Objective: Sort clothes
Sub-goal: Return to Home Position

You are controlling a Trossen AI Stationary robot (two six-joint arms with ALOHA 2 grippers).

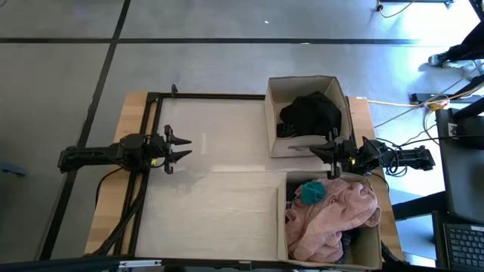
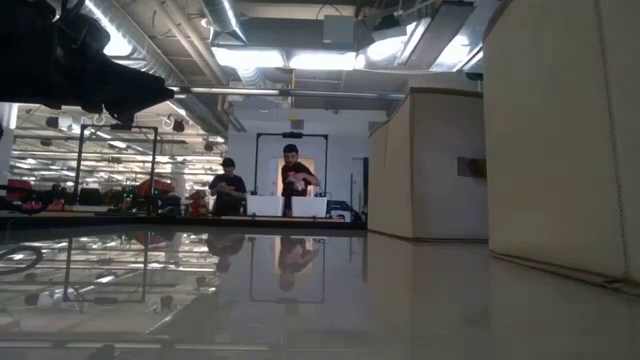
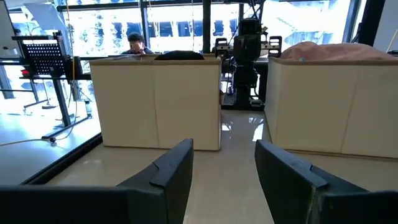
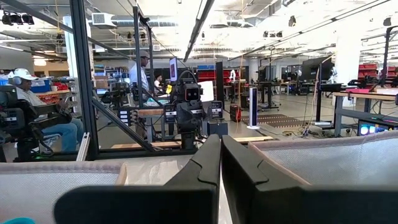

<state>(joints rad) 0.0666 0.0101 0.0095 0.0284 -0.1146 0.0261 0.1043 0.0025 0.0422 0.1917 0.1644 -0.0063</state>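
A black garment point(image 1: 311, 113) lies in the far cardboard box point(image 1: 274, 121). A large pink garment point(image 1: 336, 215) and a small teal piece point(image 1: 311, 191) lie in the near box point(image 1: 281, 227), heaped above its rim. My right gripper point(image 1: 318, 153) is shut and empty, level, over the gap between the two boxes at the table's right. My left gripper point(image 1: 187, 148) is open and empty at the table's left, pointing at the boxes. In the left wrist view the black garment point(image 3: 179, 56) and the pink garment point(image 3: 336, 50) show over the box rims. The other clothes are out of view.
The two beige boxes take up the table's right side, with a narrow gap point(image 3: 242, 118) between them. The smooth table top point(image 1: 219, 196) stretches between my left gripper and the boxes. A black frame point(image 1: 151, 98) runs along the far and left edges. People stand in the room beyond.
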